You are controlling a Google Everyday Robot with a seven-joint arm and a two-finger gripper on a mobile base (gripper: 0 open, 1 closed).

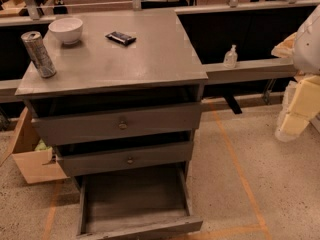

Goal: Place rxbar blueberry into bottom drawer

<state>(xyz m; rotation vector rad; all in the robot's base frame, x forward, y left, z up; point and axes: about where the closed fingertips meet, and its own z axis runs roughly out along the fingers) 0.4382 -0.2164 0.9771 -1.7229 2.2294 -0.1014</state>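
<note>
Plainly staged: snack bar [120, 37] flat on cabinet top [150, 59] near bowl [66, 30], bottom drawer [135, 196] pulled open below to receive it, gripper [294, 124] off at right edge, open and empty.

Three grey drawers – two upper drawers [160, 118] carrying two round knobs [123, 125], and one bottom drawer [135, 196] at 6 o'clock. At 11 o'clock: one white bowl [66, 30], one silver can [39, 54], one rxbar blueberry [120, 37]. One pump bottle [230, 57] at 2 o'clock, one cardboard box [31, 159] at 8 o'clock, one gripper [291, 125] at 3 o'clock.
</note>
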